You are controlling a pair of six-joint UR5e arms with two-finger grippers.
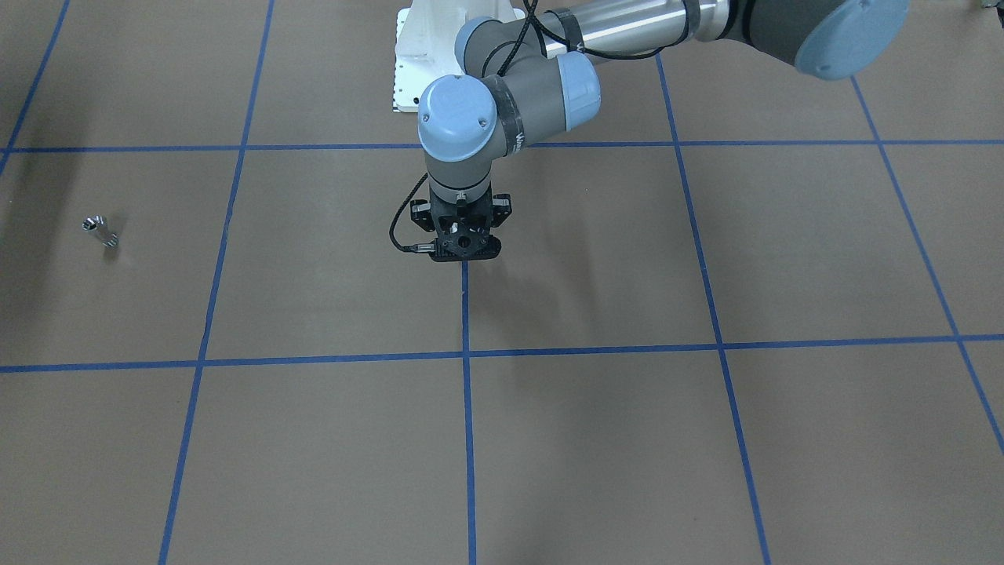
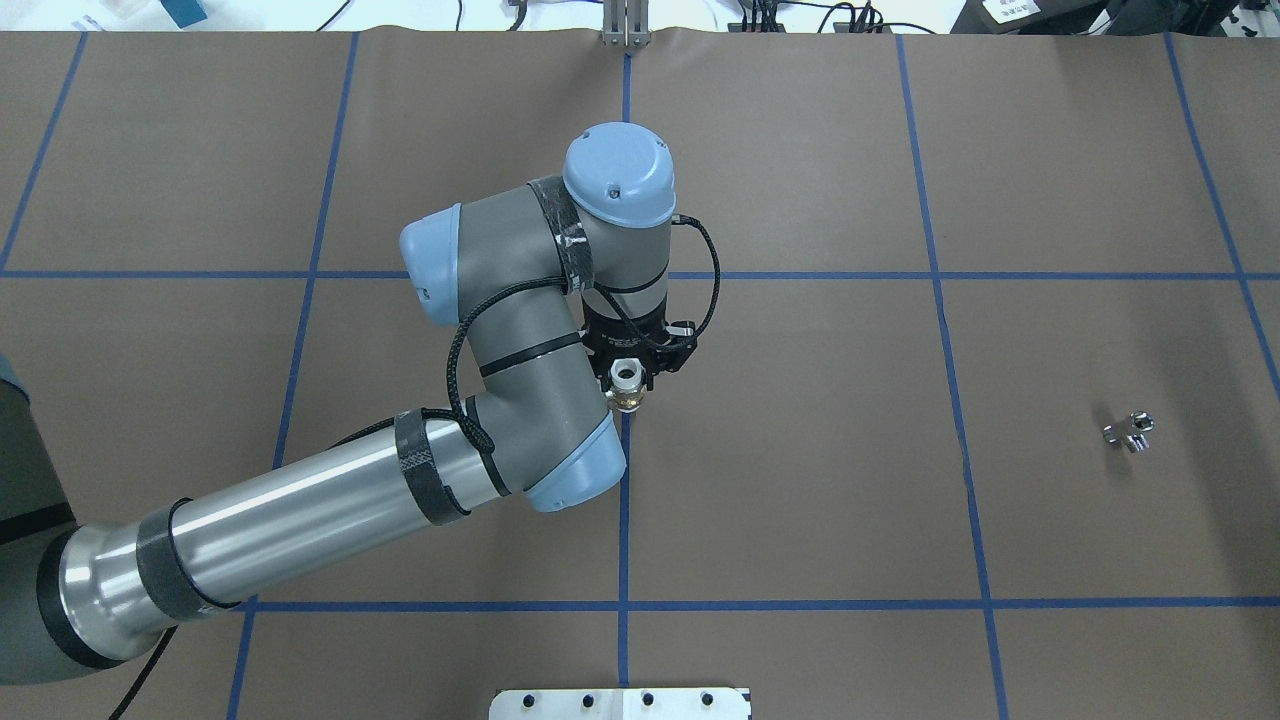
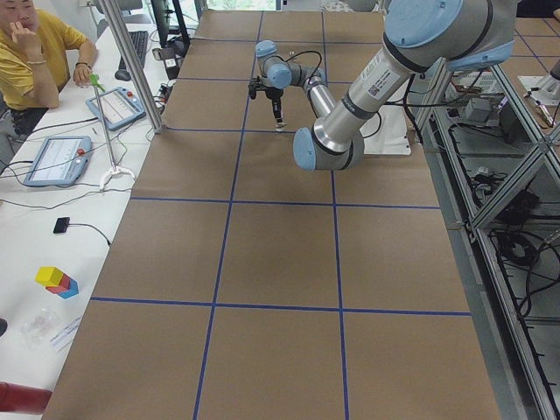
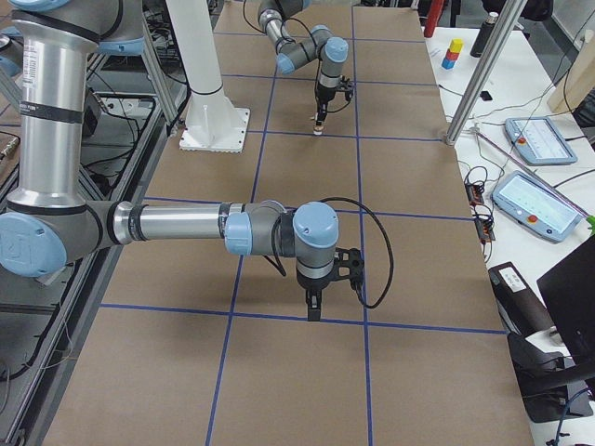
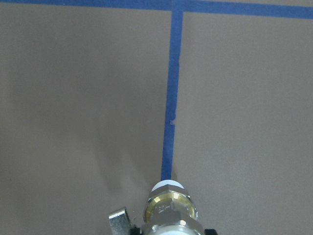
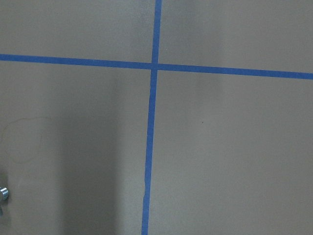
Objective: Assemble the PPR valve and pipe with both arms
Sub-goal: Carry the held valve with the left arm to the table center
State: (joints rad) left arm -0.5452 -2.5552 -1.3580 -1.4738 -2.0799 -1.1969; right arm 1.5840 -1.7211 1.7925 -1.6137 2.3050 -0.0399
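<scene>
My left gripper point(image 2: 627, 378) hangs over the middle of the table, on a blue tape line, and is shut on the PPR valve point(image 2: 628, 398). The valve points down just above the paper. The left wrist view shows its white end, brass band and side lever point(image 5: 168, 208). In the front view the left gripper point(image 1: 464, 249) hides the valve. The pipe point(image 2: 1130, 432) lies alone on the table's right side; it also shows in the front view point(image 1: 100, 231) and at the right wrist view's edge point(image 6: 2, 193). My right gripper point(image 4: 314, 311) shows only in the exterior right view, and I cannot tell whether it is open or shut.
Brown paper with a blue tape grid point(image 2: 940, 275) covers the table. The white bolted pedestal base point(image 2: 620, 703) stands at the robot's edge. A person point(image 3: 35, 44), tablets and metal posts point(image 3: 131, 61) stand along the operators' side.
</scene>
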